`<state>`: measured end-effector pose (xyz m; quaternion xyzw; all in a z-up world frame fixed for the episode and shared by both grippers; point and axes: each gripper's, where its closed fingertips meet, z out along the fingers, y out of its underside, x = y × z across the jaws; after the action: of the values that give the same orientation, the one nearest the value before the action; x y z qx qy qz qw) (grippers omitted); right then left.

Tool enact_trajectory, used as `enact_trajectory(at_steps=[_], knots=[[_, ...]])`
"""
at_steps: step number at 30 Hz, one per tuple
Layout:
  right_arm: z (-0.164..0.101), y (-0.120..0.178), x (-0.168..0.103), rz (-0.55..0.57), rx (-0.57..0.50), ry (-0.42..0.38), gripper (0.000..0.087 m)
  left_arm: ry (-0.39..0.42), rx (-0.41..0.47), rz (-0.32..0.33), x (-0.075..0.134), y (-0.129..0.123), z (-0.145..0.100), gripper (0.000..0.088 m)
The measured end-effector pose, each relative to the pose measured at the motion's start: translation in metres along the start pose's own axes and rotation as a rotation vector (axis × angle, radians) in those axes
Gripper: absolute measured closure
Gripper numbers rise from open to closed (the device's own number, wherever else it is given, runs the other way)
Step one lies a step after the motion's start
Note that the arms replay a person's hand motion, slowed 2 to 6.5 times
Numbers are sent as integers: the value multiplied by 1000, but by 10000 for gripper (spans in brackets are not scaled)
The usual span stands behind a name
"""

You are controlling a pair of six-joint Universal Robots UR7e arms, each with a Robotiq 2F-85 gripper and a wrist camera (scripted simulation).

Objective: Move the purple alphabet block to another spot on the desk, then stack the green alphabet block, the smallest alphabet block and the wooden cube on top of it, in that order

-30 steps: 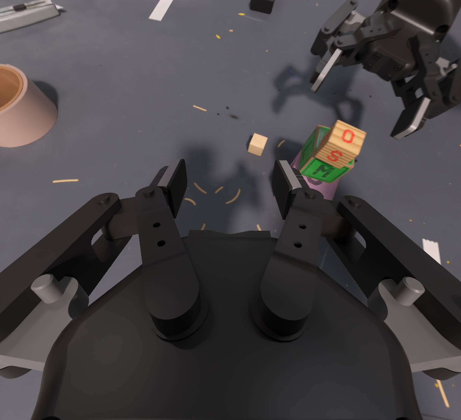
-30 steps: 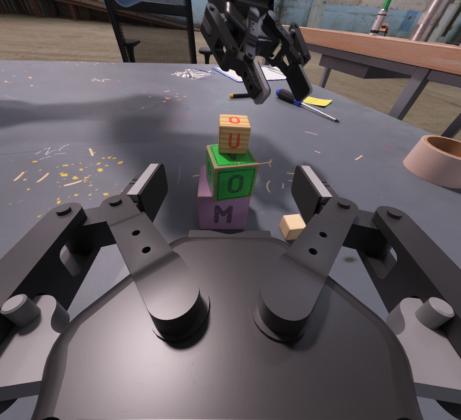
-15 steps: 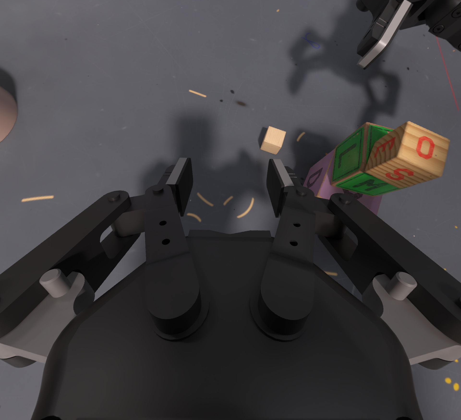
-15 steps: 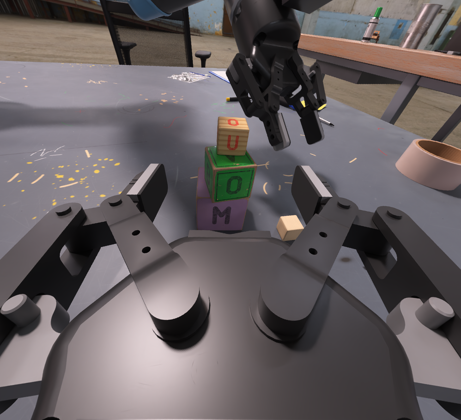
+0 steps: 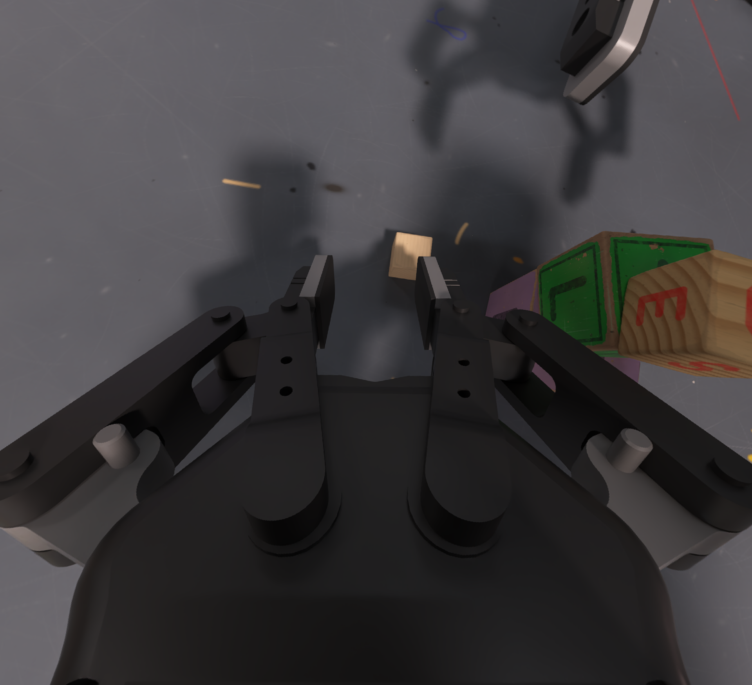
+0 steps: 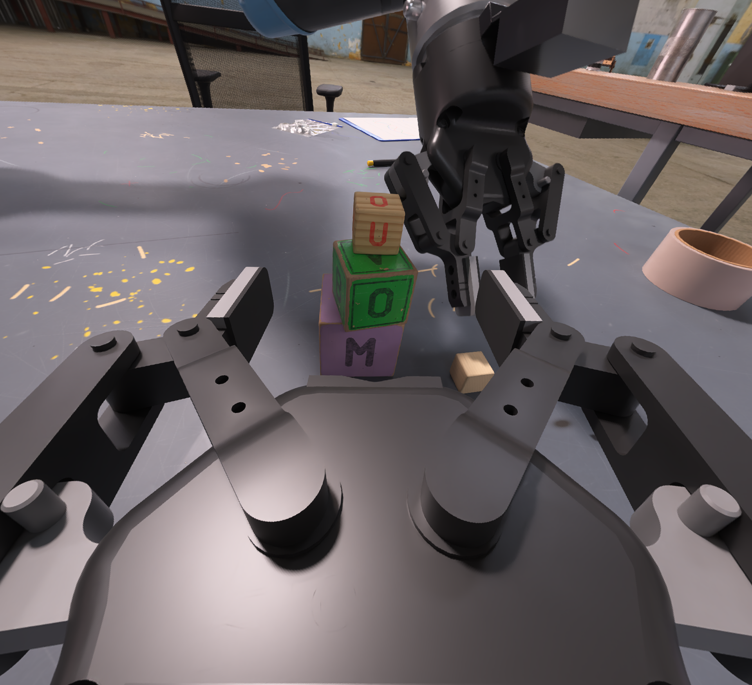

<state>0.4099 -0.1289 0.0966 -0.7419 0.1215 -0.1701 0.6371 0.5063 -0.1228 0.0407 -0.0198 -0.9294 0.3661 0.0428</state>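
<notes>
Right wrist view: the purple alphabet block (image 6: 360, 352) sits on the grey desk (image 6: 122, 218), near the middle of the frame. The green alphabet block (image 6: 376, 291) rests on top of it, turned a little and shifted slightly to the right, so its corner overhangs. The smallest alphabet block (image 6: 378, 224), bare wood with red letters, stands on the green one, upright but set back over its far edge. The wooden cube (image 6: 472, 371) lies on the desk just right of the purple block, apart from the stack and not touching it.

The left gripper (image 6: 490, 299) hangs over the desk just beyond the cube and to the right of the stack, fingers pointing down. Its jaws stand partly apart with nothing between them. The right gripper (image 6: 372, 299) fills the near part of this view, its jaws spread wide on either side of the stack and empty.

In the left wrist view the wooden cube (image 5: 409, 260) lies on the desk just past the fingertips of the left gripper (image 5: 374, 299), slightly right of the gap. The stack shows at the right edge: purple alphabet block (image 5: 512, 299) lowest, green alphabet block (image 5: 578, 295) above, smallest alphabet block (image 5: 683, 319) nearest the lens. One finger of the right gripper (image 5: 606, 26) shows at the far right.

Farther right on the desk stands a roll of pinkish tape (image 6: 700, 275). At the far edge lie a clipboard (image 6: 382, 128) and a pen (image 6: 380, 163), with a black chair (image 6: 244, 67) beyond.
</notes>
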Motion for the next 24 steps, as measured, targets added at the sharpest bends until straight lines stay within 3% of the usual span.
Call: enact_trajectory(at_steps=[7, 17, 24], knots=[[1, 1, -1, -3, -10, -7, 20, 52, -50, 18, 5, 3, 18, 554], [1, 1, -2, -3, -13, -14, 20, 148, -15, -25, 18, -5, 27, 540], [2, 2, -3, -10, -18, -17, 20, 145, -53, -7, 20, 0, 29, 536]])
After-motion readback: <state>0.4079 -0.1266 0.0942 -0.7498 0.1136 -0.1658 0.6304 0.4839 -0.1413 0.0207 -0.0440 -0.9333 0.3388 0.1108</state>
